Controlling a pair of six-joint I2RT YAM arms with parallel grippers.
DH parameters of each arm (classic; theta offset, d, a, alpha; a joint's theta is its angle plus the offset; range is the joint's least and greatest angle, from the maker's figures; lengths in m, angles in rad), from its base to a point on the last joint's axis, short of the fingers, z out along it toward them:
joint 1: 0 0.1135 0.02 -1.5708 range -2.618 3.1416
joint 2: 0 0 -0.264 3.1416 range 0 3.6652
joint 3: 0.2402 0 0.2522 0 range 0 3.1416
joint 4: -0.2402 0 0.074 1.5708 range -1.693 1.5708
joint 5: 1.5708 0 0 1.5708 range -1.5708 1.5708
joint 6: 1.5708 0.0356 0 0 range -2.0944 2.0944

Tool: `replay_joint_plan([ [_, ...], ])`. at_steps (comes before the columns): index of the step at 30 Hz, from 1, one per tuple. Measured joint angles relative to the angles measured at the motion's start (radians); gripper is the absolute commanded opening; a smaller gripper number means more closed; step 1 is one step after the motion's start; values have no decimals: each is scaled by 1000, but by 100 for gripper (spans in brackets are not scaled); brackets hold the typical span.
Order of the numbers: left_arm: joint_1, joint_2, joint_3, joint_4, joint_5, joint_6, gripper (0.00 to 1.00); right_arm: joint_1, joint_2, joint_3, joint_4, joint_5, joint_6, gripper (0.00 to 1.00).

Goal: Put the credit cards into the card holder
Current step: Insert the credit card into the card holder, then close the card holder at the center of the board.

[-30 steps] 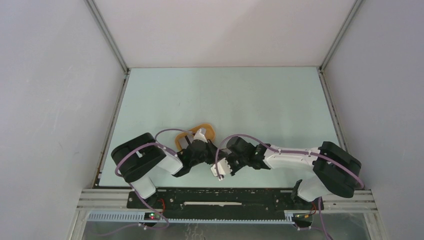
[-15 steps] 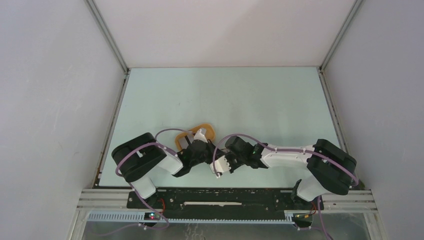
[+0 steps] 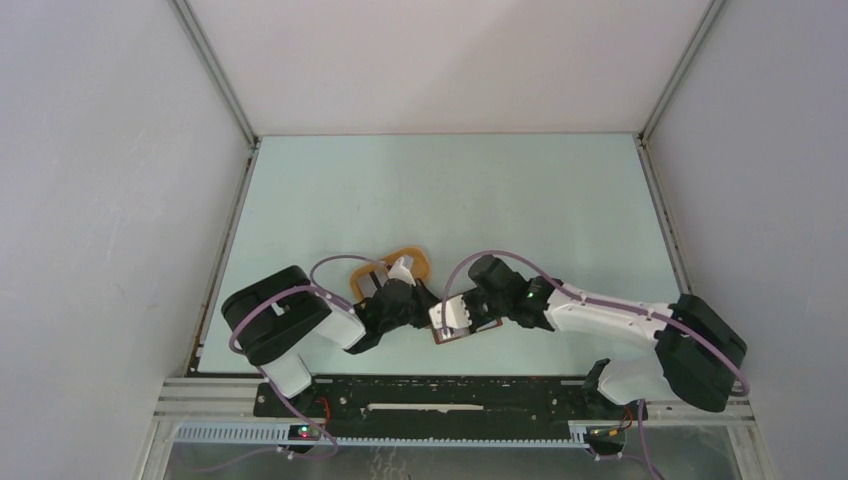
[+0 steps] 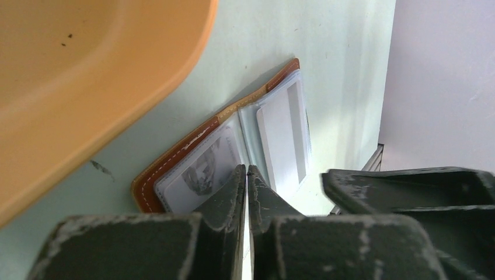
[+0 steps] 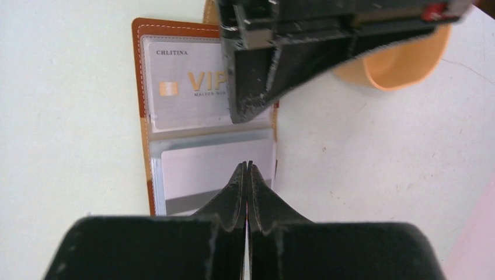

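Nearest me, the right gripper [image 5: 247,166] is closed with nothing between its fingers. Its tips are over the striped card [image 5: 192,169], which sits in one half of the open card holder [image 5: 139,70]. The holder lies flat on the table [image 5: 64,146] between my two arms, close to the near edge. I cannot tell whether that card is fully seated in its sleeve. If I push at a slant with closed tips, I judge the card could skid out over the holder's border, or the whole holder could be dragged along the table. Over the holder's other half, by the fold, the left gripper [image 4: 246,170] is also closed and empty, above the VIP card [image 5: 181,99]. If it lifts too soon, the holder may fold shut. With both arms crowded over the holder, the fingers could knock together. Just beyond the holder is the tray [image 5: 397,64], and a shove that way would jam the holder against its rim.
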Motion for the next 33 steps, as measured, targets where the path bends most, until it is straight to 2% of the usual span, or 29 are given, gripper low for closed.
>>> replay_joint_plan([
  [7, -10, -93, 0, -83, -1, 71, 15, -110, -99, 93, -128, -92, 99, 0],
  [9, -19, -143, 0, -113, -4, 101, 16, -149, -119, 137, -164, -116, 145, 4],
  [16, -59, -372, 5, -263, -70, 232, 19, -327, -208, 254, -264, -293, 378, 34],
  [22, -103, -638, 6, -412, -162, 385, 22, -509, -234, 325, -334, -528, 592, 53],
  [26, -130, -836, 6, -509, -228, 480, 37, -608, -229, 329, -355, -703, 700, 69],
  [30, -133, -975, 4, -568, -276, 530, 67, -663, -169, 328, -356, -864, 782, 69],
  [33, -133, -1065, -32, -562, -302, 530, 90, -671, -79, 322, -363, -926, 811, 68],
])
